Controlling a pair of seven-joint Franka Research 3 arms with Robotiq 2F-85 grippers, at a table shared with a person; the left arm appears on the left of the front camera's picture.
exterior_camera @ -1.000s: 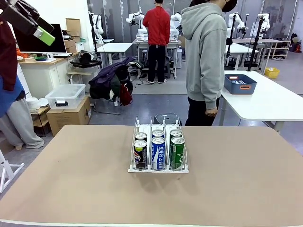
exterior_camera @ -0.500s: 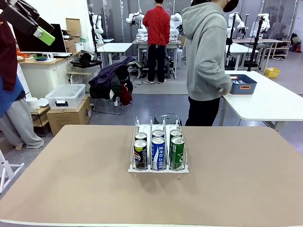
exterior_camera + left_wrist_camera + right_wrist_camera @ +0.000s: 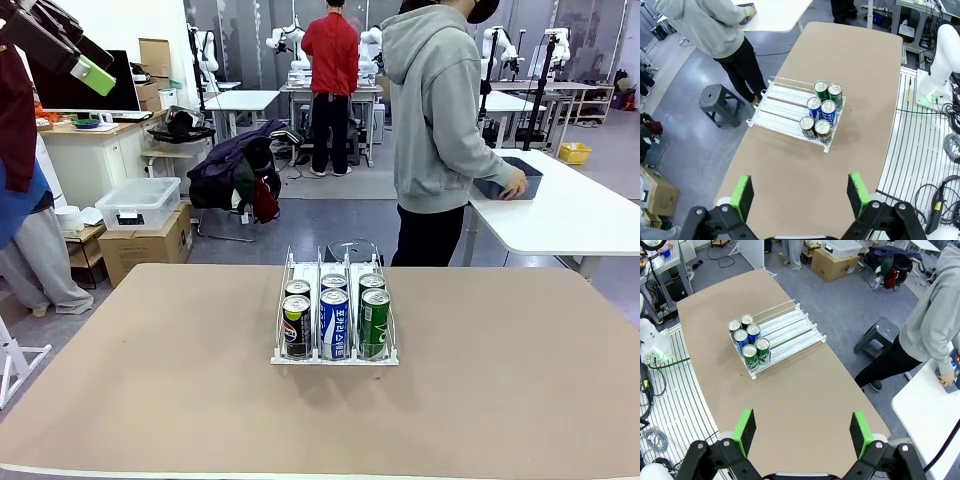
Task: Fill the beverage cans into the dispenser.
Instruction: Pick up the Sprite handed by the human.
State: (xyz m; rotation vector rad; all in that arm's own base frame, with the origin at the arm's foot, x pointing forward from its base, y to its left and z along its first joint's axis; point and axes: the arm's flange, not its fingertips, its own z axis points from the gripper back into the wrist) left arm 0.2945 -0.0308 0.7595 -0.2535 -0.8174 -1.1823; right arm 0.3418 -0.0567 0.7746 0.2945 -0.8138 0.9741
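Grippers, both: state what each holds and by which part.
Nothing is held. The left gripper and the right gripper both hang open above the table, well clear of the cans standing in the dispenser.

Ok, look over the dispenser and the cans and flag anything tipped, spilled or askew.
Nothing stands out. All six cans stand upright at the front of the dispenser, two per lane, and nothing is tipped or spilled on the table. The left gripper and right gripper hang open above it.
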